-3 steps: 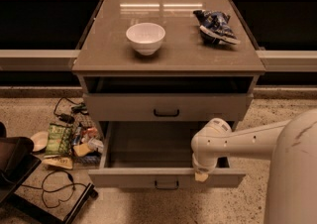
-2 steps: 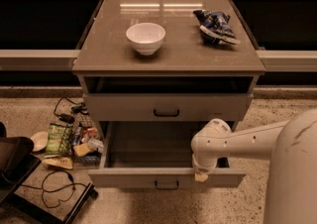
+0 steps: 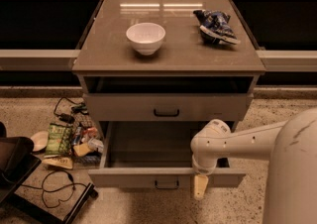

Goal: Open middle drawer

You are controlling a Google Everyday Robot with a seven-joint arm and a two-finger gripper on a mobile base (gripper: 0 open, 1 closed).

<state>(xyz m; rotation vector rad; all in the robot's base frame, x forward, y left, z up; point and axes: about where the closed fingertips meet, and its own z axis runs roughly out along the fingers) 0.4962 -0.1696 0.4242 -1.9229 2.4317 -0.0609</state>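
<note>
The middle drawer [image 3: 133, 177] of the grey-beige cabinet [image 3: 168, 54] stands pulled well out, its inside dark and apparently empty. Its small black handle [image 3: 166, 184] is at the centre of its front. The top drawer [image 3: 124, 107] above it is shut, with its own black handle [image 3: 166, 113]. The lowest drawer is hidden beneath the open one. My gripper [image 3: 200, 187] hangs over the front edge of the middle drawer, just right of its handle, at the end of my white arm [image 3: 247, 141], which comes in from the right.
A white bowl [image 3: 145, 37] and a blue snack bag [image 3: 215, 26] sit on the cabinet top. Snack packets [image 3: 59, 139], cables [image 3: 54, 188] and a dark object [image 3: 12, 166] lie on the floor to the left. Dark shelving runs behind.
</note>
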